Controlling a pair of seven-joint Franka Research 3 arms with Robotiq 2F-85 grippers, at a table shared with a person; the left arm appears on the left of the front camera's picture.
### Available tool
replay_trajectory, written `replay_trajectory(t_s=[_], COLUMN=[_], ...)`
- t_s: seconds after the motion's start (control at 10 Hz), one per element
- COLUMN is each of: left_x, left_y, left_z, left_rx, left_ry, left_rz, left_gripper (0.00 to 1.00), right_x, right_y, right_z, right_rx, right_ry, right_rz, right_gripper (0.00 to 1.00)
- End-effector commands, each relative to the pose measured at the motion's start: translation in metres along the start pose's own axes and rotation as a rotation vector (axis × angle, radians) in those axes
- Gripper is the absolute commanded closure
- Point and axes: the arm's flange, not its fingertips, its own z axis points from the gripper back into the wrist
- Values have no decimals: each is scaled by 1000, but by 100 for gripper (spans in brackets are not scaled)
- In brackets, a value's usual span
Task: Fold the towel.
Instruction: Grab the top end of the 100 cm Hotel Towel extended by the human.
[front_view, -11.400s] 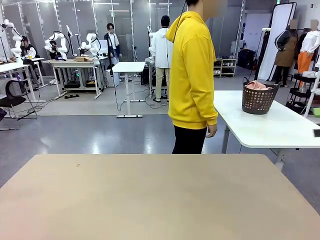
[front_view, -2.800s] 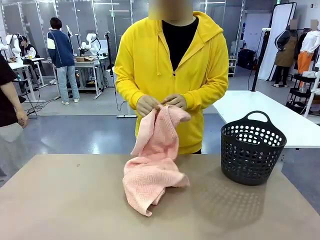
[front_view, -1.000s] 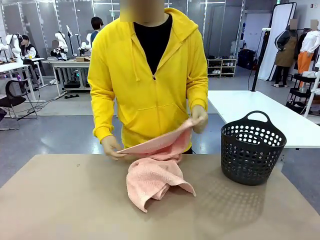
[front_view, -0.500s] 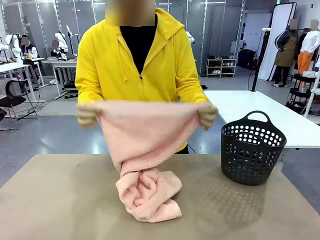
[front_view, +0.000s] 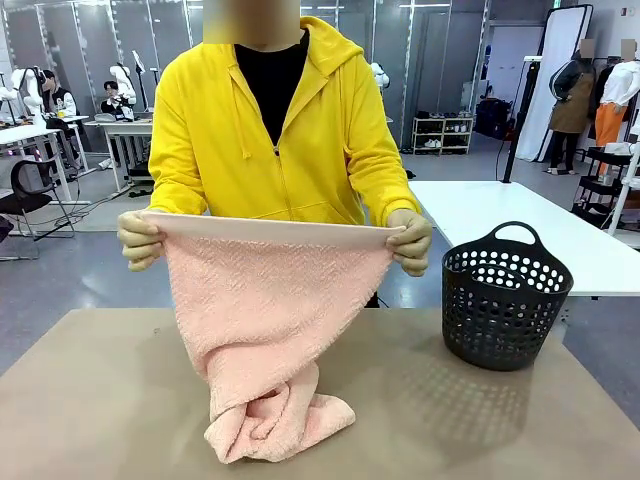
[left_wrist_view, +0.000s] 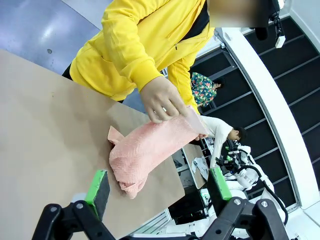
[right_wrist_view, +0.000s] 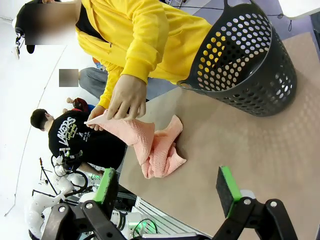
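Front view: towel (front_view: 270, 300) stretched wider than before, tail on table (front_view: 90, 400).
Left gripper (left_wrist_view: 159, 184): spread.
Right gripper (right_wrist_view: 167, 186): spread.

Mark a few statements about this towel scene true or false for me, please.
1. The person holds the towel's top edge stretched between one hand and the other hand. True.
2. The whole towel lies flat. False: its lower end sits bunched on the table; the rest hangs from the hands.
3. The black basket stands upright on the table, apart from the towel. True.
4. A robot gripper is clamped on the towel. False: the left gripper and right gripper are open and hold nothing.
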Motion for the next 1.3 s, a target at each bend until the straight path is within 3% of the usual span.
replay_trajectory(t_s=[0.0,0.3,0.4,0.5,0.7,0.9,1.1,1.2], left_x=[4,0,9,18,38,46,37,27], left_y=[-1,0,-14,-39,-98,-162,-214,-239], left_z=[1,0,2,2,-8,-44,-86,-108], left_rx=[-17,0,91,94,142,160,232,208], left_ry=[-7,0,43,88,201,325,428,513], left_rz=[-5,0,-143,-240,-440,-659,-877,-939], left_gripper=[0,0,0,0,0,0,0,0], right_x=[3,0,8,17,41,53,52,47], right_y=[1,0,11,31,88,156,216,247], right_z=[1,0,3,2,-4,-40,-76,-98], right_rx=[12,0,-43,-64,-122,-170,-238,-258], right_ry=[-10,0,7,50,130,216,305,358], right_rz=[1,0,60,152,352,542,729,805], right_gripper=[0,0,0,0,0,0,0,0])
